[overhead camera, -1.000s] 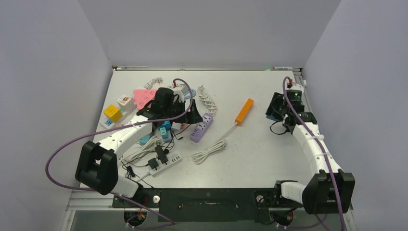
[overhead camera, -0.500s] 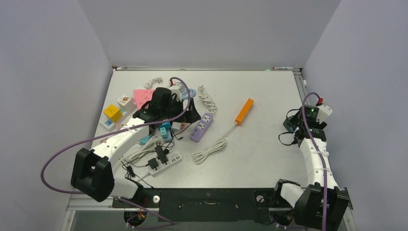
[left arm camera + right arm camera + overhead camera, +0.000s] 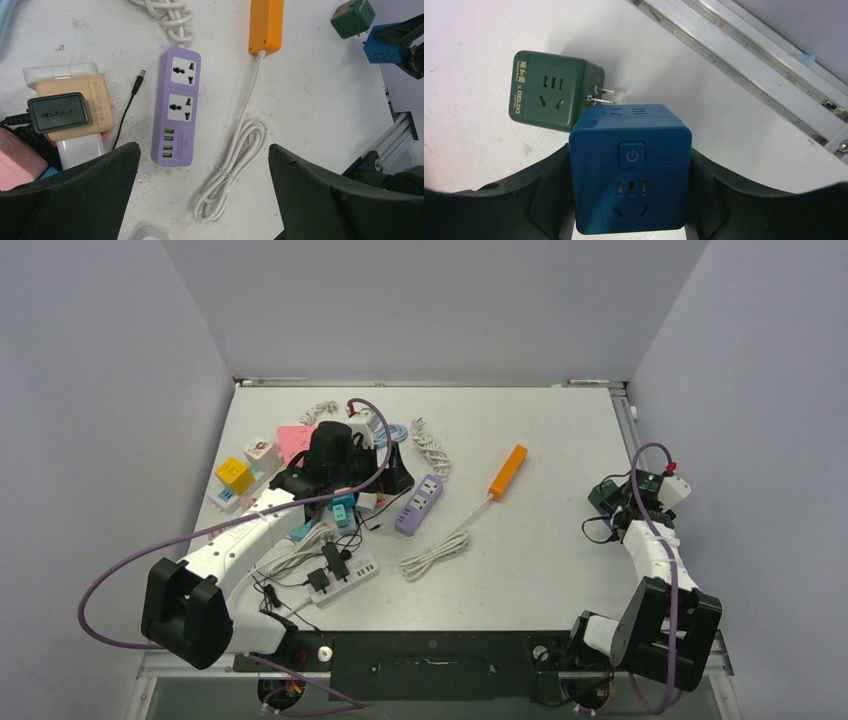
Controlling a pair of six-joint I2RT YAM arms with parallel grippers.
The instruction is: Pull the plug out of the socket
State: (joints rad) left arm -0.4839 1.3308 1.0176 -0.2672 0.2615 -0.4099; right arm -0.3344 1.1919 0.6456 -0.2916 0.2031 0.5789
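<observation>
Right wrist fingers: both black pads (image 3: 546, 192) press the sides of the blue cube socket (image 3: 629, 165); right gripper (image 3: 630, 210) is clamped on it.
Socket: power button on the facing side; sits at the right edge of the table (image 3: 464, 150), near the metal rail (image 3: 744, 65).
Plug: green cube adapter (image 3: 549, 90) lies just beside the socket, its two prongs (image 3: 601, 96) bare and outside it.
Left gripper (image 3: 205, 200): spread wide, holding nothing, above the purple power strip (image 3: 177, 107).
Nearby: orange strip (image 3: 266, 22), coiled white cable (image 3: 235, 165).
</observation>
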